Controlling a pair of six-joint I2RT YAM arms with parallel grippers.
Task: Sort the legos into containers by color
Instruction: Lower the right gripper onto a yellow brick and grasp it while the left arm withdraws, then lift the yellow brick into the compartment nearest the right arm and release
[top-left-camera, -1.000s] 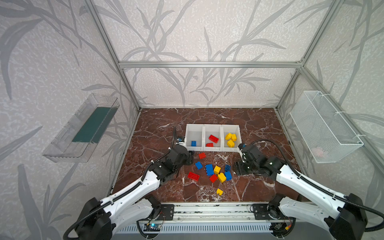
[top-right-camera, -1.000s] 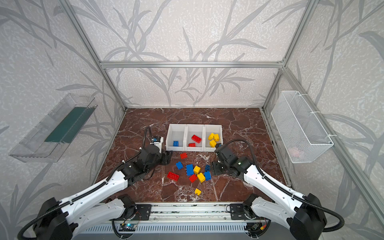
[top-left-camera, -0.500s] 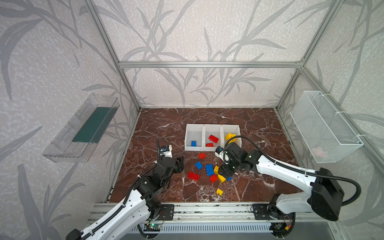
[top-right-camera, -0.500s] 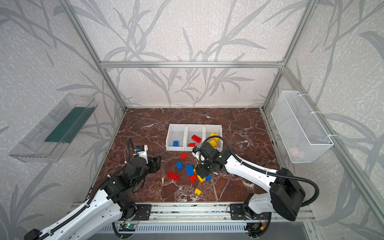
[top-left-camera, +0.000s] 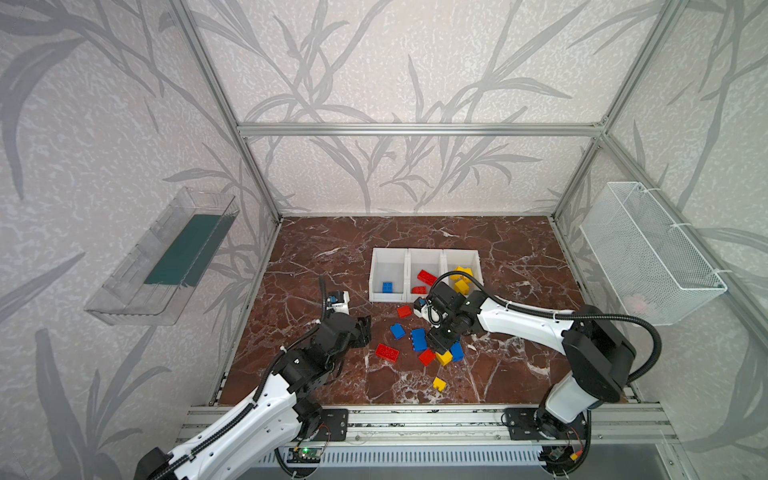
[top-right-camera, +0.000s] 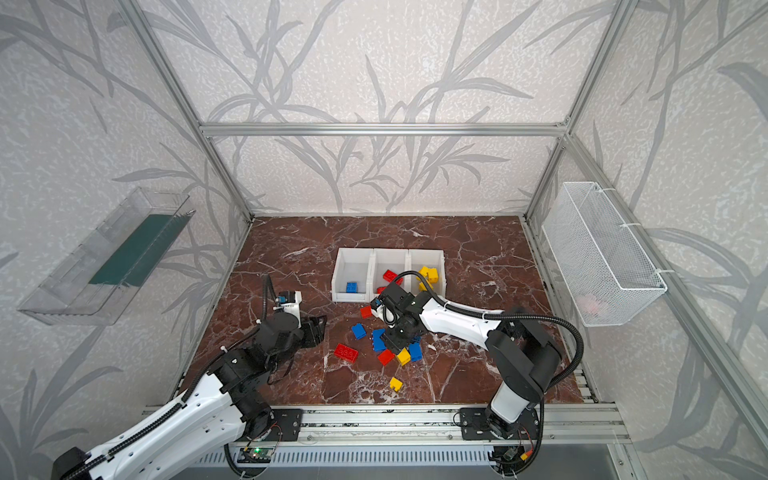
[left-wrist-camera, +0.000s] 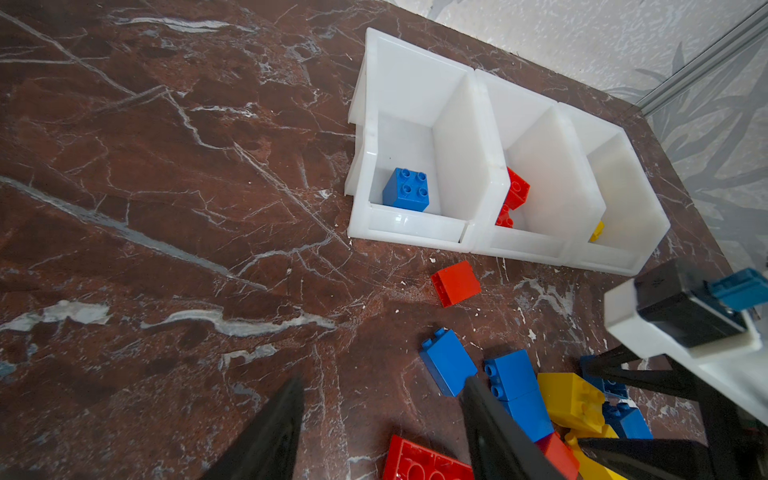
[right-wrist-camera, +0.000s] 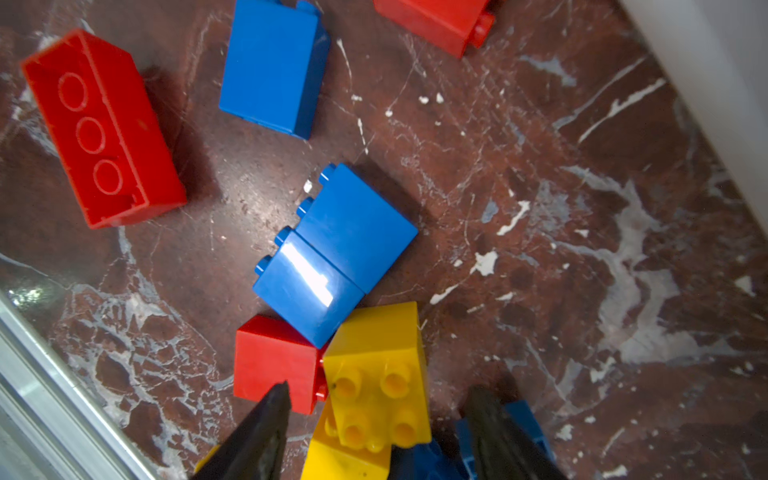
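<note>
Red-brown marble tabletop, leaf-patterned walls

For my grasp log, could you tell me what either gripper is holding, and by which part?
Nothing is held: the right gripper straddles a yellow brick with gaps either side; the left gripper is empty.

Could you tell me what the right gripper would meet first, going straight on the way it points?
Most likely the yellow brick, which sits between the right gripper's open jaws; exact depth is unclear.
</note>
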